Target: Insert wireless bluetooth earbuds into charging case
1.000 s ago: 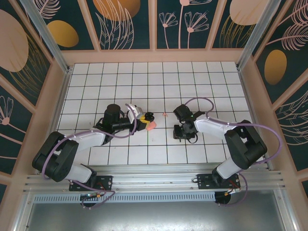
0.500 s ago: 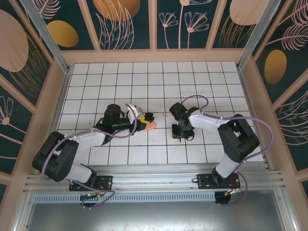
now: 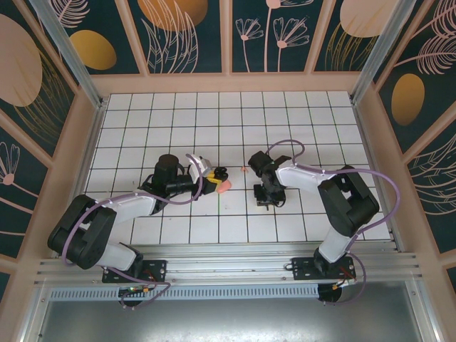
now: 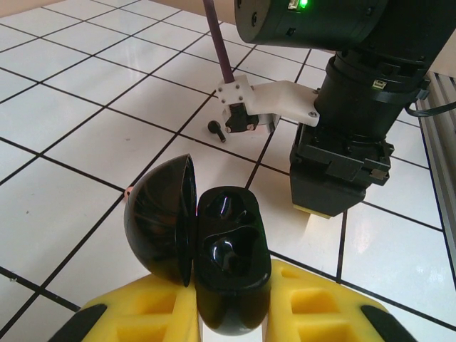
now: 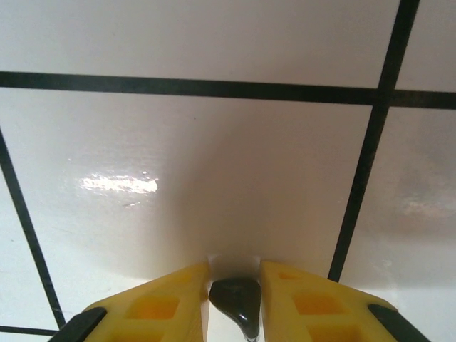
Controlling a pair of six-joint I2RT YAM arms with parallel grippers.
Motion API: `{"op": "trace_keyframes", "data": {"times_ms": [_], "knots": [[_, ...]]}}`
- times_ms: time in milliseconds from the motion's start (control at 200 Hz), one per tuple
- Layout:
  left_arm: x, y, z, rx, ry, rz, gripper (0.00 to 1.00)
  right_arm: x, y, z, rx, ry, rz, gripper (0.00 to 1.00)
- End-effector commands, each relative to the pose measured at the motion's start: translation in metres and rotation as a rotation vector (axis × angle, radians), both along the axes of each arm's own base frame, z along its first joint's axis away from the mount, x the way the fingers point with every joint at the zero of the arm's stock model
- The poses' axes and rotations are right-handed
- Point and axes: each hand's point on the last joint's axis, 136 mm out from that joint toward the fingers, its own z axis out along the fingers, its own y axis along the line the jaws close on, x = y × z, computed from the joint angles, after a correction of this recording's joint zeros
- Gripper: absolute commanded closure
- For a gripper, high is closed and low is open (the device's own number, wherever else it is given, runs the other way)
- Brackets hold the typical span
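Bare tiles of the table (image 3: 285, 114) leave free room around both arms, the walls well apart. The frame shows even the bottom of the charging case (image 4: 231, 256). The left gripper (image 4: 231, 306) clamps this open case; the right gripper (image 5: 235, 274), near it, pinches a dark earbud (image 5: 237, 298) against the tile

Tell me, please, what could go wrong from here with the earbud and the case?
The right gripper pinches the tiny earbud at its very fingertips, so it may slip or twist on lifting. The charging case, open in the left gripper, has small sockets; a tilted earbud could miss and fall onto the table.
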Motion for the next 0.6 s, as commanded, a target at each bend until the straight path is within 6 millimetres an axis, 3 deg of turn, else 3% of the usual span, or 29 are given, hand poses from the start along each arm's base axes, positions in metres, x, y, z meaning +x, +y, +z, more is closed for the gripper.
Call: {"op": "trace_keyframes", "data": {"times_ms": [0,315,430,591], "knots": [[-0.001,-0.001,0.002,0.006,-0.017,-0.006,0.80,-0.004,-0.003,0.001,-0.034,0.021,0.013,0.77],[0.000,-0.001,0.001,0.007,-0.015,-0.002,0.80,0.006,0.003,0.015,0.008,-0.053,0.004,0.80],[0.001,-0.001,0.001,0.004,-0.013,0.000,0.80,0.022,0.013,0.037,0.072,-0.157,-0.009,0.80],[0.001,-0.005,0.006,-0.028,-0.011,-0.011,0.80,0.048,0.042,0.087,0.234,-0.365,0.012,0.80]]}}
